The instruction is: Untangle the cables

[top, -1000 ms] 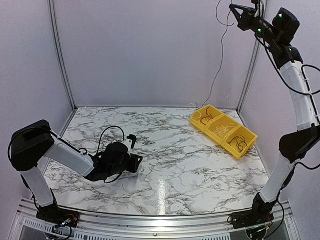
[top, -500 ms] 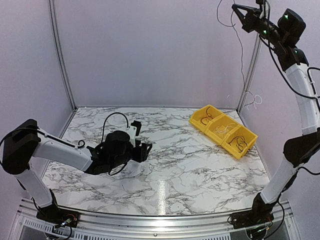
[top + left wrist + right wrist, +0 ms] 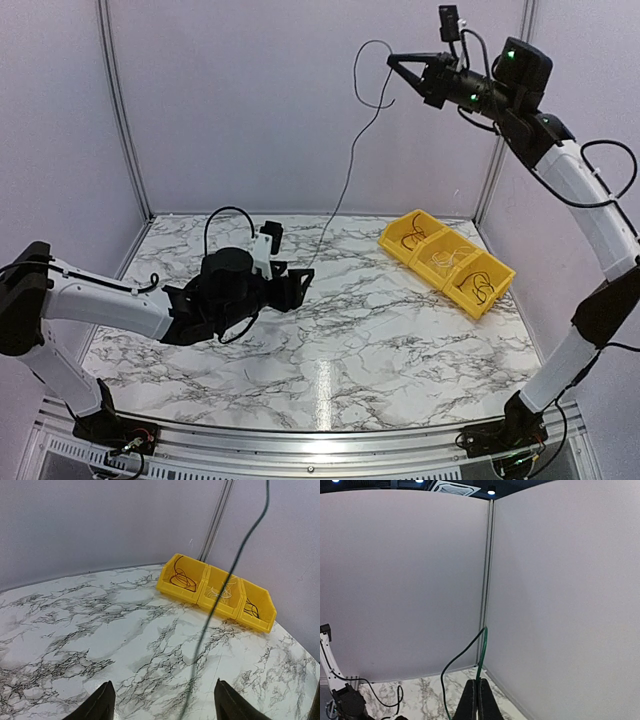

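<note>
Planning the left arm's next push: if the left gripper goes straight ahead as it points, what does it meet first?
Most likely the hanging cable, which passes between the left gripper's open fingers; past it, marble table, then the yellow bins. Depth is unclear.

A lab test cell: blank panel walls (image 3: 300, 100), marble-print table (image 3: 400, 345).

L claw (image 3: 300, 282) opened, reached fwd; R claw (image 3: 392, 60) swung left w/ cable (image 3: 230, 575).

Overhead plus wrist views, shared table (image 3: 400, 340)
</note>
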Robot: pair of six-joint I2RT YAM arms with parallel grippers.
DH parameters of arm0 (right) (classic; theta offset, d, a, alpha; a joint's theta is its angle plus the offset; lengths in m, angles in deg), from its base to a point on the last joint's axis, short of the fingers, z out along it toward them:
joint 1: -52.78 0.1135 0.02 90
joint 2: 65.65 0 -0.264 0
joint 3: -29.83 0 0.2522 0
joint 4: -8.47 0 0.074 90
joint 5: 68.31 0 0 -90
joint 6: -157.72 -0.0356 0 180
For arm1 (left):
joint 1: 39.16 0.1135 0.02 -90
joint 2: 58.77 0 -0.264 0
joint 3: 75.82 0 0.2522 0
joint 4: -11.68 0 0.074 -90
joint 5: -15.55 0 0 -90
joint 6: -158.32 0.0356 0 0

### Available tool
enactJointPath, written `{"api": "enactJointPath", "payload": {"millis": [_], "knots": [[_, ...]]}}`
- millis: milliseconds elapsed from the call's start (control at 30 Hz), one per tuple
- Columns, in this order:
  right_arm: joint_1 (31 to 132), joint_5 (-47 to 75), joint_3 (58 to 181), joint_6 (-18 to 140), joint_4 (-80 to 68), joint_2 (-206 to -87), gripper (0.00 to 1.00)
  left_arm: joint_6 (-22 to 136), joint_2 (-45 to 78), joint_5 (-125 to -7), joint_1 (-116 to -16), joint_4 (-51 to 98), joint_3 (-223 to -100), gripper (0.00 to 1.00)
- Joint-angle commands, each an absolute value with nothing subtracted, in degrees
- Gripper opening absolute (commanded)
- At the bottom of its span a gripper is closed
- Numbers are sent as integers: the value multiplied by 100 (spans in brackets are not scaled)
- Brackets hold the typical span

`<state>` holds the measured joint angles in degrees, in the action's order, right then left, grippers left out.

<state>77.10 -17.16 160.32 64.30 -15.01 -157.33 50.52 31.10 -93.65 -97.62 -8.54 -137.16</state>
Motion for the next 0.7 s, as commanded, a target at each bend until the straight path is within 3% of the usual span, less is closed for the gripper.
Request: {"api": "enactJointPath", "payload": {"millis": [0, 200, 433, 667], "knots": [[7942, -2011, 15285, 5643, -1092, -15850, 0, 4990, 3141, -9966, -9788, -778, -13538, 71], [8280, -2442, 14222, 5787, -961, -16185, 0, 5210, 3833, -10467, -9728, -812, -13681, 70], [8402, -2469, 14100, 6131, -1153, -16251, 0, 5040, 4728, -10610, -9579, -805, -13904, 64], [8407, -2436, 14051, 6326, -1300, -16064, 0, 4811, 4426, -10635, -9417, -683, -13701, 65]]}}
